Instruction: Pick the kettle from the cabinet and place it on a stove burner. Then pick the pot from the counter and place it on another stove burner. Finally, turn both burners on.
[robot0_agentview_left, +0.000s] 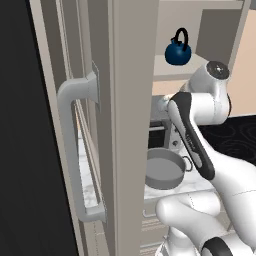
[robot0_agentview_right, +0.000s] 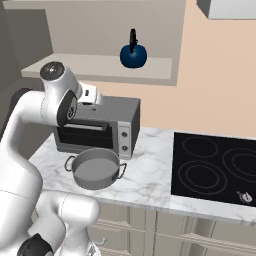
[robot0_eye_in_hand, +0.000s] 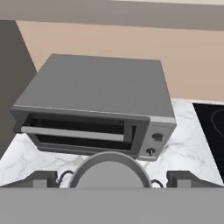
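The small dark-blue kettle (robot0_agentview_right: 133, 55) with its black arched handle stands upright on the floor of the open cabinet (robot0_agentview_right: 95, 67); it also shows on the shelf as kettle (robot0_agentview_left: 178, 50). The grey pot (robot0_agentview_right: 95, 168) sits on the marble counter (robot0_agentview_right: 150, 175) in front of the toaster oven, seen too as pot (robot0_agentview_left: 162, 170). The black stove (robot0_agentview_right: 215, 165) with ring burners lies to the right. My gripper (robot0_eye_in_hand: 112, 179) is open, held above the pot and facing the toaster oven, well below the kettle, with nothing held.
A boxy grey toaster oven (robot0_eye_in_hand: 100, 105) stands against the wall left of the stove. A tall cabinet panel with a bar handle (robot0_agentview_left: 75, 150) blocks the left of the left base view. A small knob (robot0_agentview_right: 245, 196) sits at the stove's front edge.
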